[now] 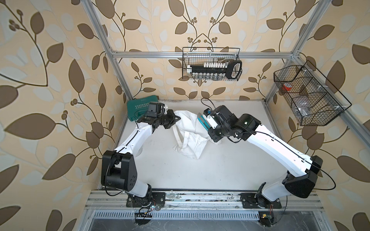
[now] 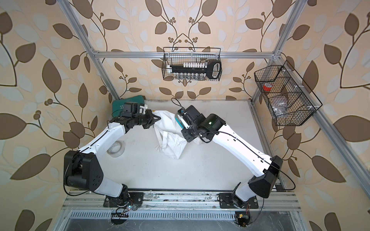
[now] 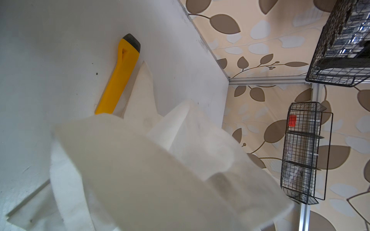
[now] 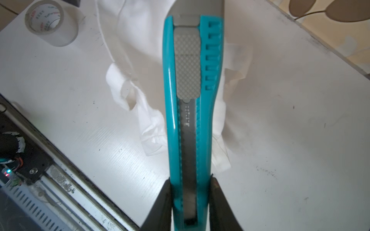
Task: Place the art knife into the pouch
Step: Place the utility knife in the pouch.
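1. Clamped narrowly between the fingers of the right hand (image 4: 190,180): one end of the teal art knife (image 4: 188,80), with the rest sticking out past the fingertips.
2. Closed tight, the left hand (image 1: 177,118), pinching the white pouch (image 1: 190,140) at its 11 o'clock corner and holding that edge up off the worktop (image 1: 230,160).
3. In both top views, held in the air over the pouch's 1 o'clock side, not inside it: the art knife.
4. Crumpled near the middle of the worktop: the rest of the pouch, a loop handle along its 8 o'clock side.
5. Lying flat on the worktop: a yellow cutter (image 3: 118,80) with a black end, its other end hidden behind the lifted cloth.
6. At 10 o'clock, behind the left hand: a green case (image 1: 138,108).
7. At 9 o'clock, partly under the left arm: a tape roll (image 2: 116,149).
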Motion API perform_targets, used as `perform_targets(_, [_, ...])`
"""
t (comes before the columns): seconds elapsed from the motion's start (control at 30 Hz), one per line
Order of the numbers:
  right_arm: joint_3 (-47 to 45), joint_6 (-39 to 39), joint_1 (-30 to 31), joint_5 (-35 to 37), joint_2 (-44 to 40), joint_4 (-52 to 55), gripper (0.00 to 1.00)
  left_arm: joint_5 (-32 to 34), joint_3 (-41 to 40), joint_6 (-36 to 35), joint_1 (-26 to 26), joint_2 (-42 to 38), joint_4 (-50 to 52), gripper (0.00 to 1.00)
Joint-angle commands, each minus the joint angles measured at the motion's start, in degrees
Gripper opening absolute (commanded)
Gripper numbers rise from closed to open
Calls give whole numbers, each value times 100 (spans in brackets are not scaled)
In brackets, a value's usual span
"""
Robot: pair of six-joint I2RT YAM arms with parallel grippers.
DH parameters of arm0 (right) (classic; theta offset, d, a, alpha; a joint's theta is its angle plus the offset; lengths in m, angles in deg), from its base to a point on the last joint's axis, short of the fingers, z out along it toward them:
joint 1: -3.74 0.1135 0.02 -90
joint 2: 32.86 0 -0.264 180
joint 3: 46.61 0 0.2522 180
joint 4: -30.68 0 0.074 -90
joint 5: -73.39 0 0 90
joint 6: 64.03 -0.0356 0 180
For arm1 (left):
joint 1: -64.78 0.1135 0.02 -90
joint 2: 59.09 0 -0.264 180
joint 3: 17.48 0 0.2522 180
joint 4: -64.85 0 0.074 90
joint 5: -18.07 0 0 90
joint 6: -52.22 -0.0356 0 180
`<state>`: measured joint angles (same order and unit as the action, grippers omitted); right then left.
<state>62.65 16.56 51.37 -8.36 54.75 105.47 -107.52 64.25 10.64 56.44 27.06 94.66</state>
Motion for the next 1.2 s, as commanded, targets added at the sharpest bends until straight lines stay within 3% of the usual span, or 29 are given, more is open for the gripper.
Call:
perform_targets(0.0, [-160, -166, 142, -310, 98, 18, 26, 44, 237, -52, -93, 32, -39, 0])
perform_targets(0.27, [385, 176, 113, -310, 971, -76, 27, 70, 183, -130, -151, -159, 29, 0])
perform_targets(0.53, [1659, 578, -492, -313, 2369, 25, 27, 72, -45, -204, -229, -548, 92, 0])
perform_targets(0.6, [1956, 643, -661, -357, 2612, -29, 36, 61, -79, -219, -238, -601, 104, 0])
perform_targets(0.67, [2201, 698, -696, -405, 2791, -64, 57, 44, -122, -228, -256, -648, 117, 0])
perform_targets(0.77, [2321, 749, -872, -287, 2807, -106, 66, 35, -125, -270, -265, -696, 161, 0])
perform_targets(0.9, [1653, 615, -1007, -405, 2196, -518, 80, 13, -126, -282, -266, -712, 183, 0])
perform_targets(1.03, [890, 407, -1316, -1032, 1747, -1002, 84, 0, -103, -307, -265, -686, 190, 0])
perform_targets(1.17, [693, 264, -1560, -1625, 1909, -1288, 86, -1, -108, -298, -265, -668, 163, 0])
